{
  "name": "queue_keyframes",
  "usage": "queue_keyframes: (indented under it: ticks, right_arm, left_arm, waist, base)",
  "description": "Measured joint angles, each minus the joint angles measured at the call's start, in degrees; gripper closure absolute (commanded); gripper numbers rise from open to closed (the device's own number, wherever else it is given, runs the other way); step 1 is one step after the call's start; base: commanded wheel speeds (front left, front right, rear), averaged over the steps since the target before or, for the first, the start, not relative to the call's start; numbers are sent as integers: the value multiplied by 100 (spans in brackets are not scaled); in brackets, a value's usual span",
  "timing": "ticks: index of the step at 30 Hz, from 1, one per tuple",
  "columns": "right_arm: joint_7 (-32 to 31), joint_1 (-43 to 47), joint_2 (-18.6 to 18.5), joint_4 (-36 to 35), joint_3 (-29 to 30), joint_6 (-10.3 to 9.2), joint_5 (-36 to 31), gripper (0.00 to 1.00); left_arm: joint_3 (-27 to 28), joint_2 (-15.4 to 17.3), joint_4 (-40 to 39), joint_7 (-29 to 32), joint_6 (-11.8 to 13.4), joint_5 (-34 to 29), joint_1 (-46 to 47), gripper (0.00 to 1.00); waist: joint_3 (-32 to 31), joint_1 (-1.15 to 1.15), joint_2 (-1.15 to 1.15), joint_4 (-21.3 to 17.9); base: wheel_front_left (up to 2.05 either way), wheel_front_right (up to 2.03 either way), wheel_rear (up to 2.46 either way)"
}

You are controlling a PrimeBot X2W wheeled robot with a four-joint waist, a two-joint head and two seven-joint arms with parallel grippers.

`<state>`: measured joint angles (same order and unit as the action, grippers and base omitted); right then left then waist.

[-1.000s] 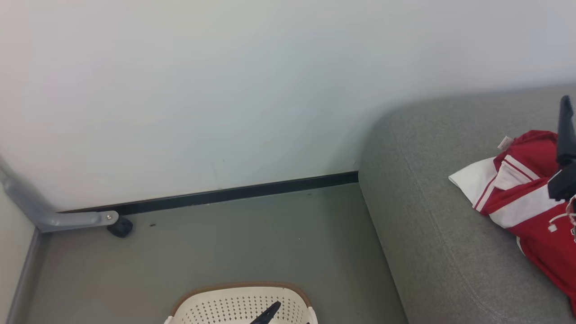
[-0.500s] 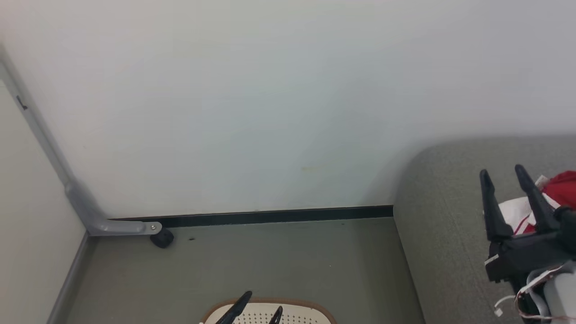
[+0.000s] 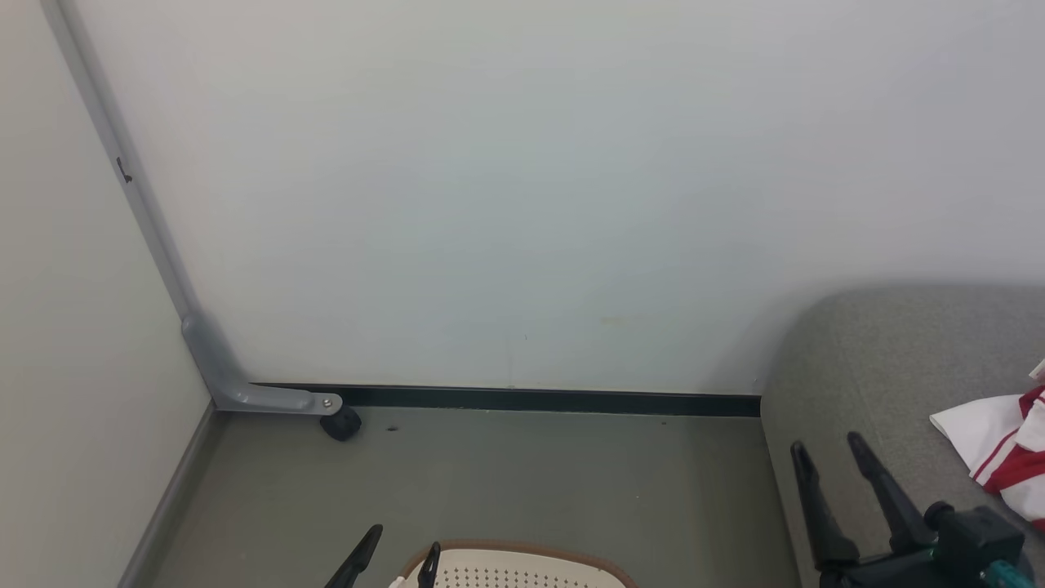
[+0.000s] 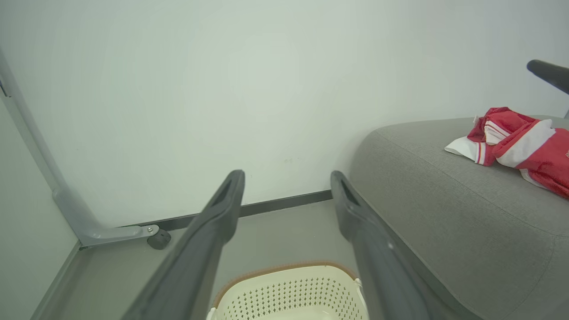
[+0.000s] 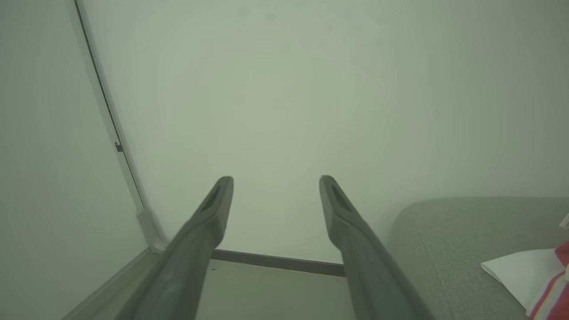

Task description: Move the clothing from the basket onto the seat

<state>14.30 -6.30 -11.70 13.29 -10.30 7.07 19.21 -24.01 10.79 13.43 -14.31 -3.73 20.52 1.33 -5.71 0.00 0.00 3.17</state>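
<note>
Red clothing (image 3: 1000, 445) in from the seat's (image 3: 865, 359) rounded corner.
It lies right of our spread, empty right gripper (image 3: 826, 447); our left gripper (image 3: 404, 541) gapes empty by the basket (image 3: 522, 545).

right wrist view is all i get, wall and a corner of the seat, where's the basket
Observer: The basket stands on the floor to the left of the seat.
Operator: is the other arm near it
Observer: Yes, the left gripper hangs above the basket's near side. Its jaws are wide apart with nothing between them.
Operator: i see a white and red scrap at my right edge, what is it
Observer: That is the edge of the clothing. It is a crumpled red and white heap lying on top of the seat, back from the rounded corner.
</note>
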Motion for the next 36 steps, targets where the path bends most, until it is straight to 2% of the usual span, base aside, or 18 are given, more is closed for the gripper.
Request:
queue_keyframes:
  ticks: [4,11,20,27,36]
  right_arm:
    - [0,318,45,-14,-59,-19,-57,0]
    - [-1,688,241,29,9,-185,-46,0]
    - [-1,968,472,266,-64,-312,-42,0]
    - [-1,1196,510,283,-27,-404,-57,0]
    - [-1,1195,508,283,-51,-405,-160,0]
  left_arm:
    - [110,-5,55,0,30,-18,-57,0]
    - [344,-46,235,0,99,-18,-72,0]
    - [749,-199,661,0,323,11,-307,0]
    - [821,-304,797,0,324,0,-307,0]
    - [875,-377,857,0,314,-62,-305,0]
  waist:
    - [23,0,0,68]
    - [52,0,0,179]
    - [88,0,0,244]
    - [99,0,0,263]
    - [121,0,0,263]
  base:
    - [0,0,0]
    - [0,0,0]
    - [0,0,0]
    - [0,0,0]
    - [0,0,0]
